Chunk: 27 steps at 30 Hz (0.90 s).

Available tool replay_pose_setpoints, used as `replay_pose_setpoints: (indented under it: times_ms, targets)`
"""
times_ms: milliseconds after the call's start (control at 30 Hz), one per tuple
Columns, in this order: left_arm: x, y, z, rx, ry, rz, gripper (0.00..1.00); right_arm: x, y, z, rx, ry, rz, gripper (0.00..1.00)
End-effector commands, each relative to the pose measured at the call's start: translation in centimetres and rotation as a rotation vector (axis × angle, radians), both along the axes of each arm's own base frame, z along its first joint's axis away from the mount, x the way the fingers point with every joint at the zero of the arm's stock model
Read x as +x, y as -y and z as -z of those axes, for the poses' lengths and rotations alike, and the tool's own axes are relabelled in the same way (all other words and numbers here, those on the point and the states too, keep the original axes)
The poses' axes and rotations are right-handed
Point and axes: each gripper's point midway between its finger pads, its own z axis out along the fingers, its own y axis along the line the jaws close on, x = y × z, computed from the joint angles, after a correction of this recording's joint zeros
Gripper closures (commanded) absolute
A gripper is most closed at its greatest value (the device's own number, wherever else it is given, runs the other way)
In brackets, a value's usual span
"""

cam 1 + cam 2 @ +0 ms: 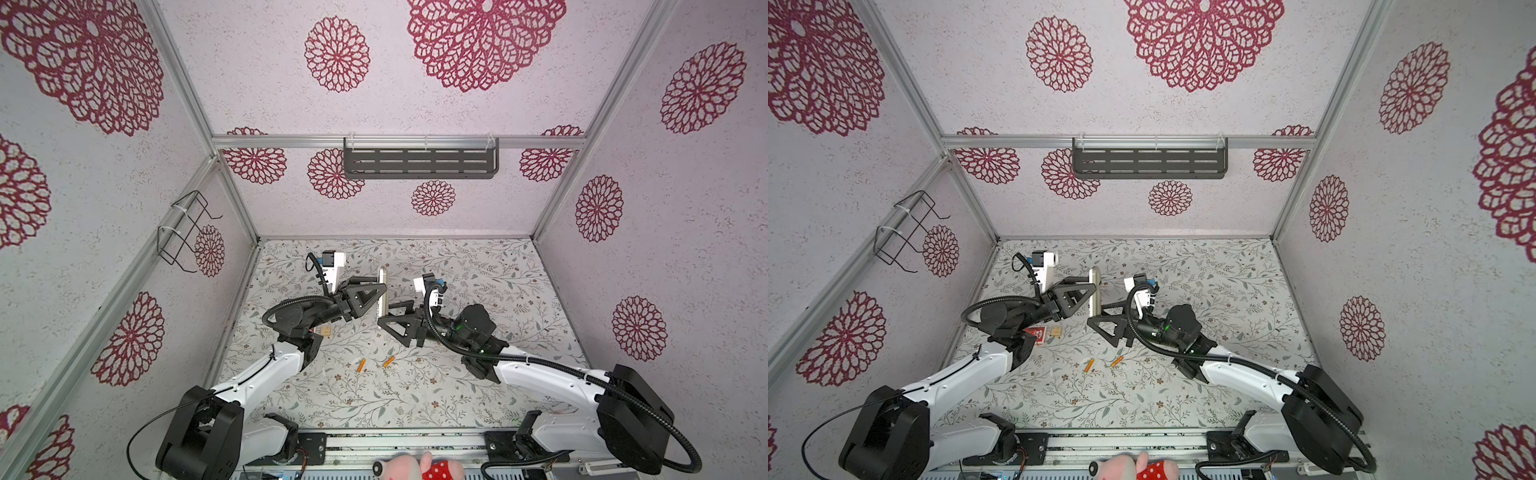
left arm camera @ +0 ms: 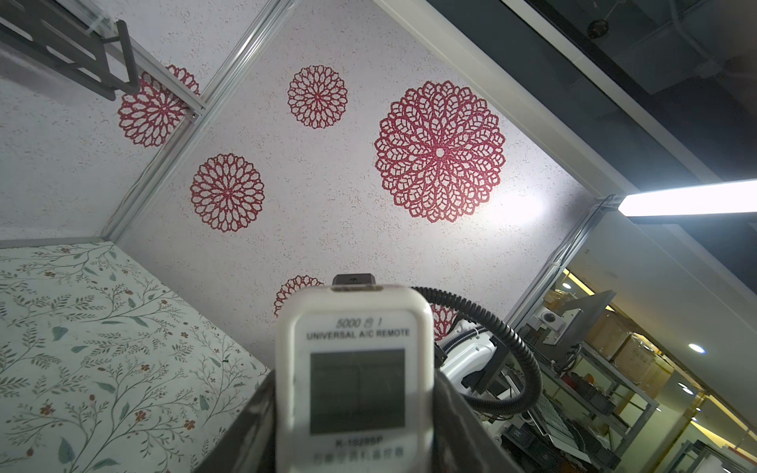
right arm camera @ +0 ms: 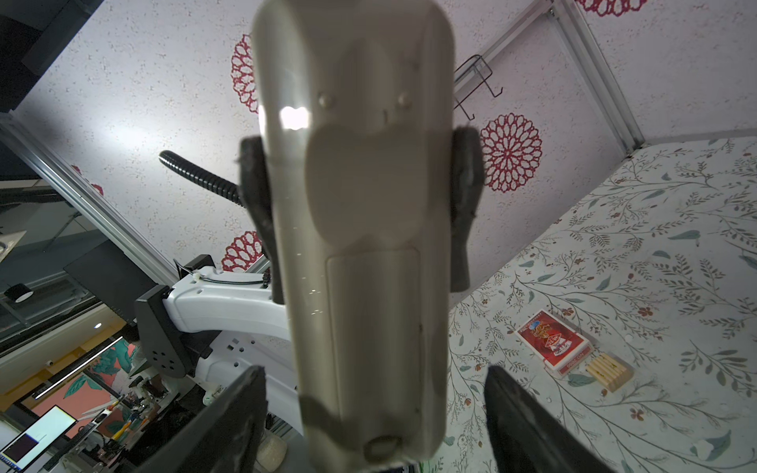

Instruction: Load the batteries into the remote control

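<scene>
Closest up, the remote control (image 3: 360,245) sat clamped in your left gripper (image 1: 376,291), battery cover (image 3: 372,327) apparently shut. Your right gripper (image 1: 384,316) gaped wide around its end. Both batteries (image 1: 361,365) lay on the counter (image 1: 457,395), unloaded.

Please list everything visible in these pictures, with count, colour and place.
table: 1, floral cover, booth floor
remote control: 1, white, gripped above the table's middle
batteries: 2, orange, on the table, front middle
card box: 1, red, left side of the table
wooden block: 1, tan, beside the card box
shelf: 1, dark grey, back wall
wire rack: 1, black, left wall
plush toy: 1, pink, front edge
left gripper: 1, black, shut on the remote control
right gripper: 1, black, open around the remote control
</scene>
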Motion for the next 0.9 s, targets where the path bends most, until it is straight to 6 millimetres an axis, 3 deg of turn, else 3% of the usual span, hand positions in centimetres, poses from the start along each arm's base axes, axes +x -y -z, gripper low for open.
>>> replay_pose_setpoints:
  times_ms: [0, 400, 733, 867]
  targets:
    - [-0.7, 0.1, -1.5, -0.030, 0.057, 0.024, 0.78, -1.0, 0.1, -3.3, 0.081, 0.075, -0.033, 0.17]
    - [-0.3, 0.2, -1.4, -0.029, 0.044, 0.021, 0.76, -1.4, 0.1, -3.7, 0.095, 0.095, -0.051, 0.39]
    - [1.1, 0.4, 0.1, 0.019, -0.009, -0.031, 0.73, -1.6, 0.8, -4.1, 0.091, 0.122, -0.025, 0.70]
    - [1.6, 0.3, 0.4, 0.039, -0.025, -0.062, 0.70, -1.6, 1.0, -4.1, 0.085, 0.128, -0.012, 0.75]
